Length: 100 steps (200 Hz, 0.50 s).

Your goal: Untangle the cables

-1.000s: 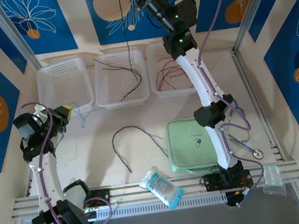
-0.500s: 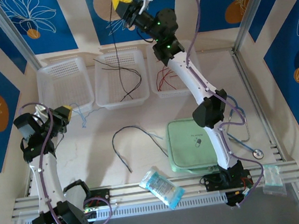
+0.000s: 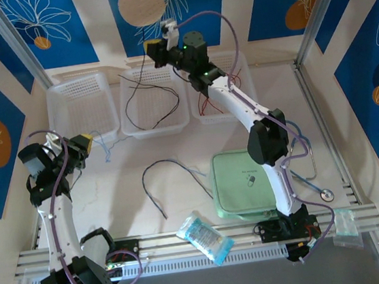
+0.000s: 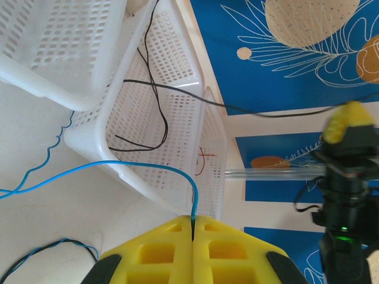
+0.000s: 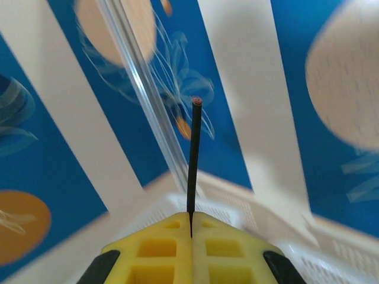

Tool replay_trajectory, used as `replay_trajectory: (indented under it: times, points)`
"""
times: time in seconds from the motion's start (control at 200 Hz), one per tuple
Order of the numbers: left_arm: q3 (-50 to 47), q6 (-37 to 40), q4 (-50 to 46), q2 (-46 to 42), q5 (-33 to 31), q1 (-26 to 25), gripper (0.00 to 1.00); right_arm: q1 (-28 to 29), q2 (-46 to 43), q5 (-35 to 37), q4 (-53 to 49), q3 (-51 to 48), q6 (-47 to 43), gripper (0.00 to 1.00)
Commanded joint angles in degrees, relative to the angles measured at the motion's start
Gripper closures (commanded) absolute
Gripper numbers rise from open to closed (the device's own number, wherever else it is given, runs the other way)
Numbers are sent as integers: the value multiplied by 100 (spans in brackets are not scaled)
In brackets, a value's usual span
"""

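My left gripper (image 3: 84,141) is at the table's left, in front of the left basket (image 3: 61,95), shut on a thin blue cable (image 3: 108,151). In the left wrist view that blue cable (image 4: 118,166) arcs out of the closed yellow tips (image 4: 193,222). My right gripper (image 3: 153,49) hovers over the back rim of the middle basket (image 3: 156,128), shut on a black cable (image 3: 142,72) that hangs down into it. The cable's short end (image 5: 193,160) sticks up from the closed tips (image 5: 190,222). Red cables (image 3: 209,102) lie in the right basket (image 3: 204,118). A dark cable (image 3: 154,181) loops on the table.
A green pouch (image 3: 242,184) lies right of centre, with a stethoscope (image 3: 313,169) beside the right arm. A blue-and-clear packet (image 3: 204,236) and a small clear bag (image 3: 345,223) rest on the front rail. The three baskets line the back wall.
The right arm has swung down and left from high against the back wall to just over the middle basket, lowering the black cable into it. The left arm has stayed still.
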Motion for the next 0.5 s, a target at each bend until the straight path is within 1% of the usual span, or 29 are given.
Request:
replay_trajectory:
  times: [0.0,0.1,0.135,0.175,0.24,0.295,0.38,0.495]
  points:
    - [-60,156,-64,-96,16,-59,100,237,-279,1023,-908,-80,-1019,100]
    - [-63,162,-66,-71,-2,-73,100,407,-19,2044,-1875,224,-1928,100]
    - [-62,173,-65,-74,-7,-74,100,466,51,2383,-2031,268,-2148,100]
    - [-63,179,-70,-63,-15,-74,100,502,87,2550,-2026,183,-2371,100]
    - [-69,191,-80,-52,-32,-91,100,503,193,2610,-2089,170,-2394,100]
    - [-64,201,-95,-60,-49,-100,100,495,390,2633,-2361,396,-2407,100]
    - [-77,213,-127,-72,-68,-117,100,481,893,2801,-3039,1093,-2504,100]
    - [-78,231,-163,-67,-103,-153,100,408,1798,2482,-4193,2461,-2430,100]
